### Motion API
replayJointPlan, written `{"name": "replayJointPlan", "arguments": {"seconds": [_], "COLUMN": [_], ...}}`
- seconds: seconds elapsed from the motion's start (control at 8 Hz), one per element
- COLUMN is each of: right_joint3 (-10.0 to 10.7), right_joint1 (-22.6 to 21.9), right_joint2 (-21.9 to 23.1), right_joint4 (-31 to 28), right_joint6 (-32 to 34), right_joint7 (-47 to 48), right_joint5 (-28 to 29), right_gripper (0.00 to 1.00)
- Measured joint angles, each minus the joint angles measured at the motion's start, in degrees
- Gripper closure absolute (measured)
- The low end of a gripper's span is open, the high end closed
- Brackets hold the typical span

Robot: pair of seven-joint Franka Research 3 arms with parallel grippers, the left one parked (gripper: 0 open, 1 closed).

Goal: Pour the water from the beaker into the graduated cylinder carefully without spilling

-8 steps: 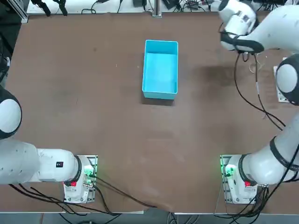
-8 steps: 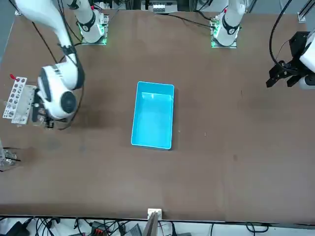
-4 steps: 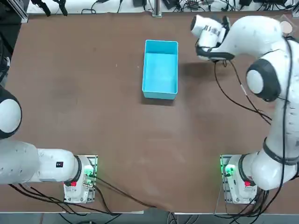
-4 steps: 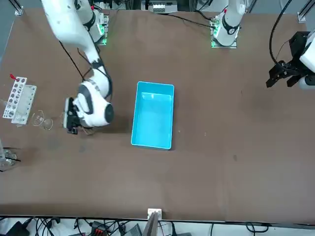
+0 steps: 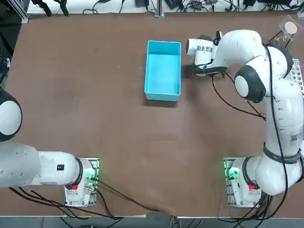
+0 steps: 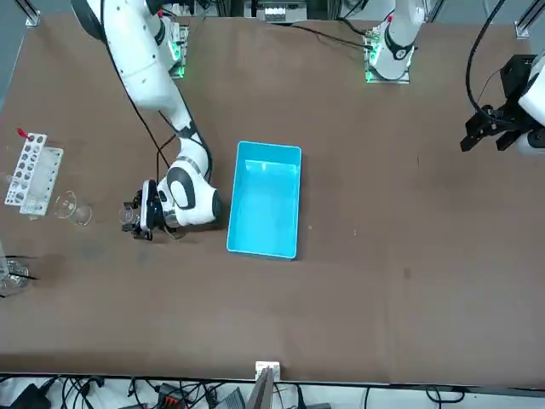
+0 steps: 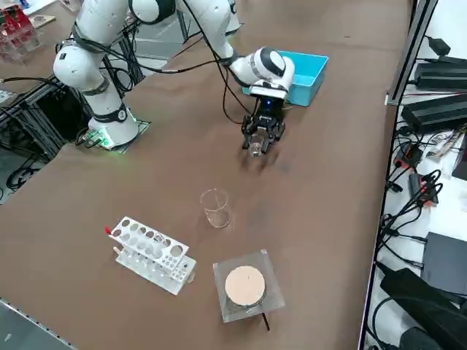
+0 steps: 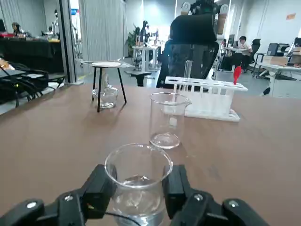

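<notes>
Right pincer (image 8: 136, 193): low over the counter (image 5: 95, 95), just beside the blue bin (image 5: 163, 70), fingers clamped on a beaker.
Beaker (image 8: 138, 183): upright between the pads, some water inside.
Second clear glass vessel (image 8: 167, 120): stands apart, in front of the white rack (image 8: 207, 96).

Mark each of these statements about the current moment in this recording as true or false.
1. The right gripper has the beaker between its fingers. True.
2. The held beaker is dry inside. False: water sits in its bottom.
3. The white test tube rack lies inside the blue bin. False: it stands on the table, well apart from the bin.
4. A second clear glass vessel stands upright on the table between the gripper and the rack. True.
5. The held beaker is tipped over to pour. False: it is upright.
</notes>
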State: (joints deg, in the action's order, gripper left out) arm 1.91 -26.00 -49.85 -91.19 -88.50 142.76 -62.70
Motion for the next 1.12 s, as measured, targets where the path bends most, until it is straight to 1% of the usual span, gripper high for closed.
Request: {"name": "replayJointPlan", "arguments": {"seconds": [0.25, 0.5, 0.88, 1.12], "right_joint3": [0.4, 0.4, 0.38, 0.38], "right_joint1": [1.91, 3.4, 3.87, 4.22], "right_joint2": [-0.66, -0.87, -2.85, -3.26], "right_joint4": [0.36, 0.43, 0.42, 0.42], "right_joint6": [-0.5, -2.37, -4.52, -6.82], "right_joint7": [1.09, 2.12, 4.1, 5.31], "right_joint5": [-0.44, -0.42, -0.28, 2.53], "right_gripper": [0.39, 0.39, 0.39, 0.39]}}
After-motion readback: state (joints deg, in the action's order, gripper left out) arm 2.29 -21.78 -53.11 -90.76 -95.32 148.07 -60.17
